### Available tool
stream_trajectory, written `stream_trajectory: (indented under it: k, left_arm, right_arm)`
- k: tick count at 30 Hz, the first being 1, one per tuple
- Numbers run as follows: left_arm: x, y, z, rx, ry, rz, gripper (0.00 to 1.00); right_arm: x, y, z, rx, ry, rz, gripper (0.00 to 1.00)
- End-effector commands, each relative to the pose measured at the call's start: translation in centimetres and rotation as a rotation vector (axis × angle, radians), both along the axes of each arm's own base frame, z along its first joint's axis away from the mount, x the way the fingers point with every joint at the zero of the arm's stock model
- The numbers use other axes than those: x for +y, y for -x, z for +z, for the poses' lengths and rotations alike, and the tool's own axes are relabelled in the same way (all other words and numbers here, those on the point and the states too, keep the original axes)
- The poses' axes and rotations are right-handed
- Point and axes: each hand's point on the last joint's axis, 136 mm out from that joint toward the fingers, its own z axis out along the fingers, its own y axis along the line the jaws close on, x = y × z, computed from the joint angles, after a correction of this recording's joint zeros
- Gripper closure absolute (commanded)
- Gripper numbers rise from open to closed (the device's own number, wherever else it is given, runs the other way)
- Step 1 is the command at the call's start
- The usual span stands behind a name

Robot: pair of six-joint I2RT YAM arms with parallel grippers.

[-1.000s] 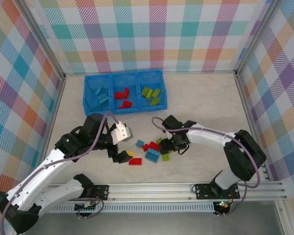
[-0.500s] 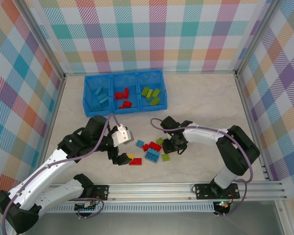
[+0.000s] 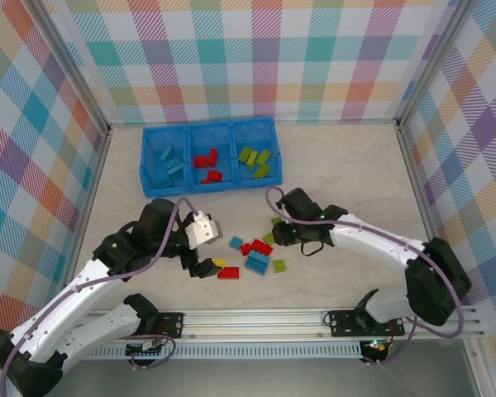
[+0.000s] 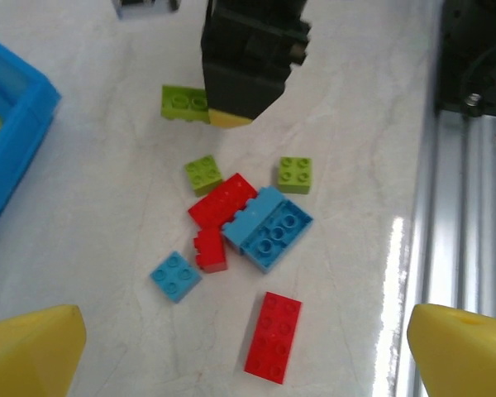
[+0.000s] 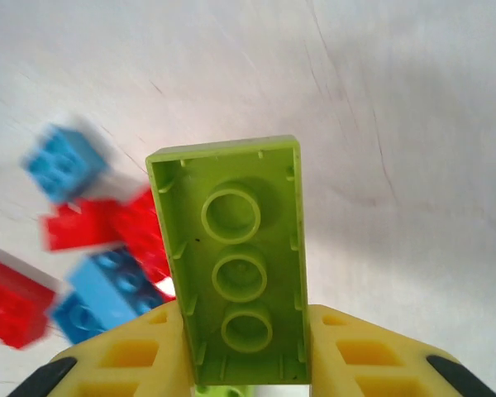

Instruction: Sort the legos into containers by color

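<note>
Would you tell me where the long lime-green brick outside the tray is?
The lime-green brick is clamped in the right gripper, its hollow underside facing the wrist camera, beside the loose pile.

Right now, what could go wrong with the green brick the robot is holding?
1. The right gripper pinches the green brick by one end only, most of it sticking out, so it might twist or slip on the way.
2. The blue tray has thin dividers, so a sloppy drop could land among the red bricks next door.
3. The left gripper hangs open over the loose bricks nearby, so the arms could bump.
</note>
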Motion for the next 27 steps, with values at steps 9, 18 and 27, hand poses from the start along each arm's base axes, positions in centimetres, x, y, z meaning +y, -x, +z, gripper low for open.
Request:
stream_trajectory:
  k: [9, 18, 27]
  left_arm:
    - [2.6, -5.5, 0.6, -0.072, 0.002, 0.31, 0.0]
    - [3.2, -5.7, 0.6, -0.107, -0.003, 0.332, 0.0]
    - [3.2, -6.4, 0.2, -0.071, 0.0, 0.369, 0.0]
  right_arm:
    - [6.9, -17.2, 8.7, -0.372, -0.114, -0.017, 0.77]
    - [8.1, -24.8, 6.0, -0.296, -0.095, -0.053, 0.59]
    - [7.1, -23.2, 10.9, -0.339, -0.092, -0.017, 0.44]
